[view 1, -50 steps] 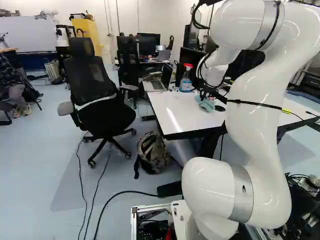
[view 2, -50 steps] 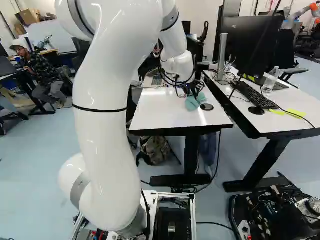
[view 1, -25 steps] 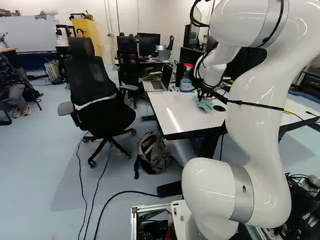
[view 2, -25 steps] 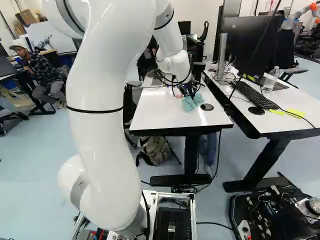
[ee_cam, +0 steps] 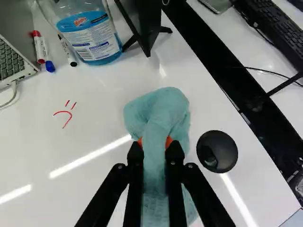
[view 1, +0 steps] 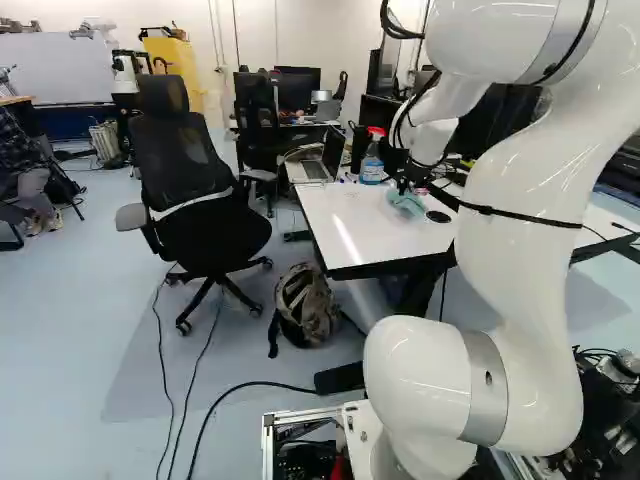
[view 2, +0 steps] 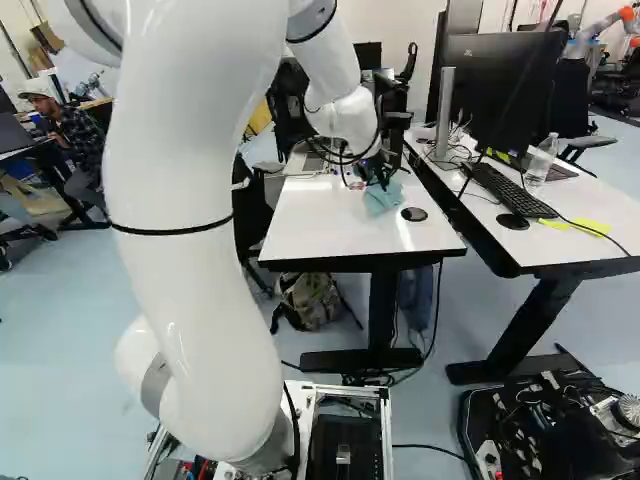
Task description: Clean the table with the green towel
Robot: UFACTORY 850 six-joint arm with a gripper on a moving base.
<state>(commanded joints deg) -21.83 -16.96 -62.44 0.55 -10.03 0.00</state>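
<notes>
Right base view: pincer (view 2: 376, 180) down around towel (view 2: 382, 200)

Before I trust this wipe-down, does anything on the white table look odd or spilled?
Yes: small red marks, like a sad face, are drawn on the white table, off to one side of the green towel in the gripper. They look odd on the plain white surface. I can't see any spill.

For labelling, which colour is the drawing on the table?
The drawing is red, clearest in the wrist view.
</notes>
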